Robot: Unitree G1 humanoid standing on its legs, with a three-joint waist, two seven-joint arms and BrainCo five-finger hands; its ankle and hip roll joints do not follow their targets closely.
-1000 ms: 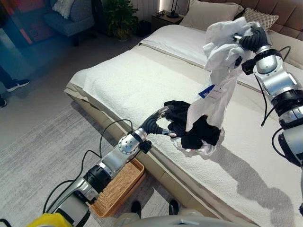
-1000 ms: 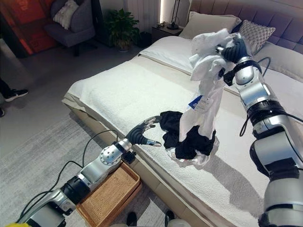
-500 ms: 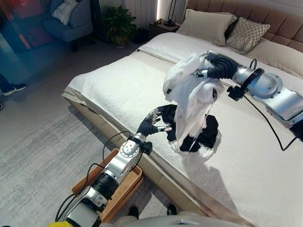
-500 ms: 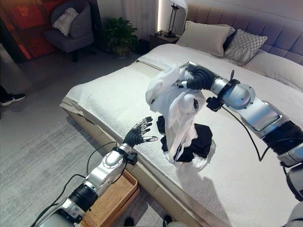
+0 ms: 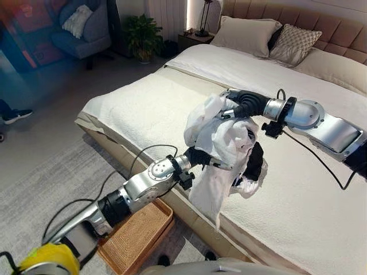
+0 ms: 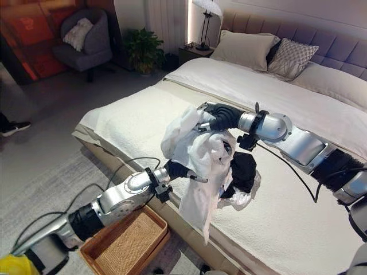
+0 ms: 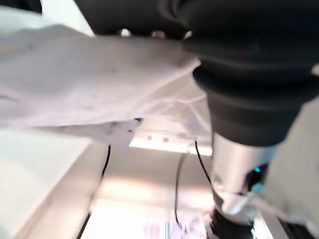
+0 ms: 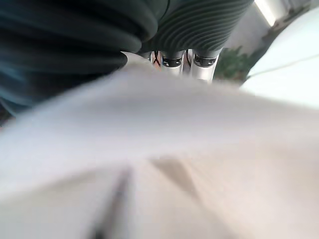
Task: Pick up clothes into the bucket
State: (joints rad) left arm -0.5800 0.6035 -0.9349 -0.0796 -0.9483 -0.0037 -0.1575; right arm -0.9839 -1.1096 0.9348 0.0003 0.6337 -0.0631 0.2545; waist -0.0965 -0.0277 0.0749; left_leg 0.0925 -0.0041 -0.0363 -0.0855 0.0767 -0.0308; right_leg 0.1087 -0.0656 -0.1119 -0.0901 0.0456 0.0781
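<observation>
Above the near edge of the bed (image 5: 143,109), the right hand (image 5: 238,105) is holding a white garment (image 5: 221,143) bunched in its curled fingers, with the cloth draping down past the mattress side toward the floor. The left hand (image 5: 202,158) is reaching up into the hanging cloth from below; its fingers are buried in the folds, so I cannot tell whether they are closing on the fabric or just resting against it. A black garment (image 5: 255,160) is lying on the bed just behind the white one, partly covered by it, with a bit of pale cloth underneath.

The bucket (image 5: 135,238), a woven basket, is sitting on the floor beside the bed, below the left arm and a little to the left of where the garment's tail is dangling.

By my reading, the carrying step is in hand: the white garment is lifted and travelling toward the bucket, not yet over it. The next move is calling for the left hand to close on the cloth and take it over from the right, then bring it further left and down until it hangs above the bucket's opening, then let go, with care that the long tail falls inside the rim. The black garment is waiting for a later pick.
</observation>
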